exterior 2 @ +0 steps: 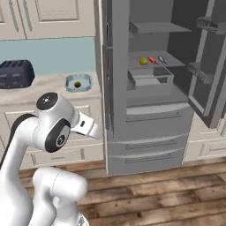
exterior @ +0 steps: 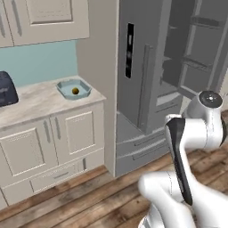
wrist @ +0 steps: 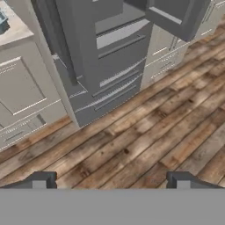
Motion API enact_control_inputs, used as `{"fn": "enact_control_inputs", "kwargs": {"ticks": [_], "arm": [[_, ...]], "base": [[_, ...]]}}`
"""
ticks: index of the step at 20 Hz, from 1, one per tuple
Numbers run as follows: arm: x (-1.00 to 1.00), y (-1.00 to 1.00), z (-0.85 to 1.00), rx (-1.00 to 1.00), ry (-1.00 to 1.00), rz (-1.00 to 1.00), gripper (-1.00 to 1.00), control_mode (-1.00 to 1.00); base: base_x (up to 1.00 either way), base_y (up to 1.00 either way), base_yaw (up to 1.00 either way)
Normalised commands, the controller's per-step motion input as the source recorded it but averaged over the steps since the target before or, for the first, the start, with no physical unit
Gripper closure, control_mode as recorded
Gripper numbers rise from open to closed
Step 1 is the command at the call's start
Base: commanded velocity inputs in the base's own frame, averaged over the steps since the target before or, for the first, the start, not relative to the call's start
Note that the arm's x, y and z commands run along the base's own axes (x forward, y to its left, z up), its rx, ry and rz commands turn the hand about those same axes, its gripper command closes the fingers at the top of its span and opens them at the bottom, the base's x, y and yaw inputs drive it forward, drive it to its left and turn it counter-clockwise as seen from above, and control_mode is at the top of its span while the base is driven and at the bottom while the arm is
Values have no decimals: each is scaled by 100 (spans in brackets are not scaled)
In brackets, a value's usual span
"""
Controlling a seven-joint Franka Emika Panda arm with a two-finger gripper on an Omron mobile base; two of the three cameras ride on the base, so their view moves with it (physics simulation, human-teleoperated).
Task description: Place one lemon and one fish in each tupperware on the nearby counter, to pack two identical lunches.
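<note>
Facing a wooden floor [wrist: 145,145], the gripper [wrist: 110,182] hangs with its two dark fingertips [wrist: 41,180] spread wide apart and nothing between them. On the beige counter [exterior: 35,102] sits a pale blue-grey tupperware [exterior: 74,89] with one lemon [exterior: 75,91] inside it; a dark toaster [exterior 2: 16,73] stands farther left. Beside the counter, the grey fridge [exterior 2: 145,88] stands open. On a fridge shelf [exterior 2: 170,62] lie a second lemon [exterior 2: 143,61] and, just beside it, a small red-orange fish [exterior 2: 152,60].
</note>
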Motion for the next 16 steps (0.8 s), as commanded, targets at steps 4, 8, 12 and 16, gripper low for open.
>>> {"fn": "enact_control_inputs", "kwargs": {"ticks": [4,8,12,16], "arm": [[0,0,0,0,0,0,-100,100],[0,0,0,0,0,0,-100,100],[0,0,0,0,0,0,-100,100],[0,0,0,0,0,0,-100,100]], "base": [[22,-100,-3],[33,-100,10],[45,-90,21],[47,-27,37]]}}
